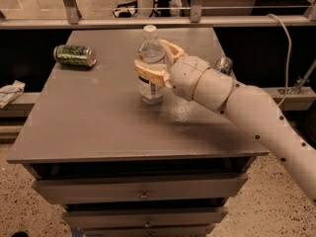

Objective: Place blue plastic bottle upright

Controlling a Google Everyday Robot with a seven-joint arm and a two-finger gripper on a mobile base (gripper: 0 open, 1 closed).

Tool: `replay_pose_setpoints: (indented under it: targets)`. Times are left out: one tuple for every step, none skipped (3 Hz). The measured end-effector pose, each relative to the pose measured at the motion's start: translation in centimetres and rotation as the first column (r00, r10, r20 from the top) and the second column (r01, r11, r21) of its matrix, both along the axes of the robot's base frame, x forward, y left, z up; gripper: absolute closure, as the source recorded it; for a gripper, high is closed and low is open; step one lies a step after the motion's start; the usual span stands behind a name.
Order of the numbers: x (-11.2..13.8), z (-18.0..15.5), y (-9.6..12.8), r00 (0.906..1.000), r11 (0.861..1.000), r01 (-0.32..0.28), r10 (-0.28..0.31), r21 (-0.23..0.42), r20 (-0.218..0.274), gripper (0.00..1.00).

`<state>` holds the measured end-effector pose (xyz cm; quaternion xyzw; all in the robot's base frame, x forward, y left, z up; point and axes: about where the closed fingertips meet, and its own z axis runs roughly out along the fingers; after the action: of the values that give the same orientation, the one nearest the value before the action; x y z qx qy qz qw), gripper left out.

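Note:
The blue plastic bottle point(150, 53), clear with a white cap and a white-and-blue label, stands upright near the middle of the grey table point(98, 117), its base on the surface. My gripper point(154, 63) reaches in from the right at the bottle's mid-height. One finger point(148, 74) crosses the front of the bottle and the other passes behind it. The fingers are opening around the bottle. My white arm point(247, 107) stretches off to the lower right.
A green can point(75, 55) lies on its side at the table's back left. A blue-and-silver can point(223, 64) stands behind my arm near the right edge. A white wrapper point(10, 93) lies on a ledge to the left. Drawers point(143, 191) sit below the tabletop.

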<state>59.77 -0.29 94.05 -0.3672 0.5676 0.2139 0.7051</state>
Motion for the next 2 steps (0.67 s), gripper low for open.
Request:
replay_pose_setpoints:
  targets:
    - [-0.05,-0.08,-0.13,0.9999,1.000,-0.003,0.003,0.002,-0.014,0.25]
    - [-0.09,-0.01,-0.29,0.9996,1.000,-0.009,0.009,0.002,-0.028,0.03]
